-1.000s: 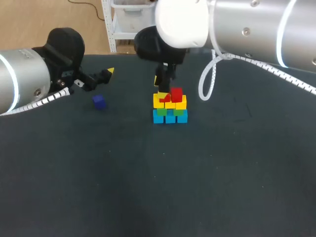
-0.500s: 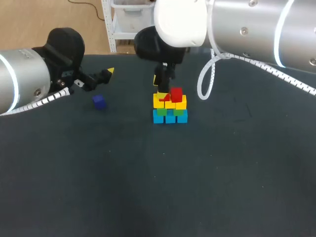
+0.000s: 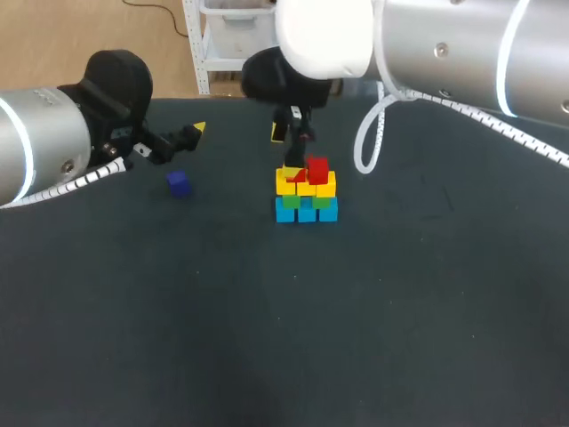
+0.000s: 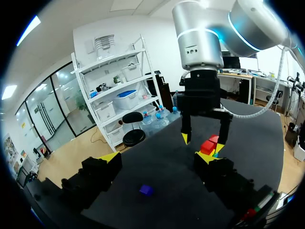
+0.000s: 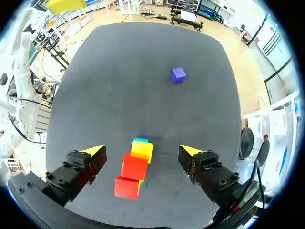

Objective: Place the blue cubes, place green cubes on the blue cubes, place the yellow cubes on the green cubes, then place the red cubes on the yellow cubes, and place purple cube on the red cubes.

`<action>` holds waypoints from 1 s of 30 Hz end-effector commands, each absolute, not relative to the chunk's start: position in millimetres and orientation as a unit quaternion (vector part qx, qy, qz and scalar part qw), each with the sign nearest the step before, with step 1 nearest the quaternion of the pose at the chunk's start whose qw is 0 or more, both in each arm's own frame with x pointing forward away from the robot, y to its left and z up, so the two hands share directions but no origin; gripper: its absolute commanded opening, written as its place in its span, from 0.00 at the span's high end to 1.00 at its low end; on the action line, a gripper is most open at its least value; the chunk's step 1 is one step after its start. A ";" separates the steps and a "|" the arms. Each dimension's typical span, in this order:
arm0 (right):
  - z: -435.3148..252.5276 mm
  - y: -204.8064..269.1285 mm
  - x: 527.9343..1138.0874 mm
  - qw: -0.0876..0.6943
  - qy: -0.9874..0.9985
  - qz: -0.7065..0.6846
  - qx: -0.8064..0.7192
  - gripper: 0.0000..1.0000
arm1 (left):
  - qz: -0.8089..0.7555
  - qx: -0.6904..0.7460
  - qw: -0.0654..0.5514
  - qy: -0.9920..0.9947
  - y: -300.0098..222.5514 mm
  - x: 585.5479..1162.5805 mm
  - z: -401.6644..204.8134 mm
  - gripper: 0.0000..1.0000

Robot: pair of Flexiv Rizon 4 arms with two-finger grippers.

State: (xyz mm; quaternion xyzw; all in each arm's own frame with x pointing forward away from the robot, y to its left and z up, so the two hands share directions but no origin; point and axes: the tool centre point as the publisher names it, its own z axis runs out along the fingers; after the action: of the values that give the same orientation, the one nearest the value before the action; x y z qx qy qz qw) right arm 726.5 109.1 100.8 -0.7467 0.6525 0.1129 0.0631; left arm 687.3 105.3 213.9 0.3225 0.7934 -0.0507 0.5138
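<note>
We record one item outside the task: a dark, matte, flat table top [image 3: 267,356]. In the head view it fills most of the scene, and its far edge runs straight across the upper part. The same table top [image 4: 162,167] shows in the left wrist view and again in the right wrist view [image 5: 143,71]. A small pale speck [image 3: 296,277] lies near its middle; we cannot tell what it is.
</note>
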 end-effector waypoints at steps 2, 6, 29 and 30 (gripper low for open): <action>111.8 95.5 721.4 0.079 0.659 0.105 -0.740 0.00 | -0.049 0.321 0.516 0.793 103.9 687.8 212.5 0.00; 120.9 84.3 722.2 0.101 0.669 0.098 -0.730 0.00 | -0.049 0.321 0.516 0.793 103.9 687.8 212.5 0.00; 138.5 31.1 738.6 0.123 0.692 0.039 -0.710 0.00 | -0.049 0.321 0.516 0.793 103.9 687.8 212.5 0.00; 138.5 31.1 738.6 0.123 0.692 0.039 -0.710 0.00 | -0.049 0.321 0.516 0.793 103.9 687.8 212.5 0.00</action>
State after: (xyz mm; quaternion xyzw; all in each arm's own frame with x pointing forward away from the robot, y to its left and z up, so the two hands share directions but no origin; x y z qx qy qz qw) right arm 742.3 32.0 138.9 -0.7126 0.6908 0.0480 0.1130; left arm 687.3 105.4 213.9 0.3225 0.7934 -0.0507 0.5138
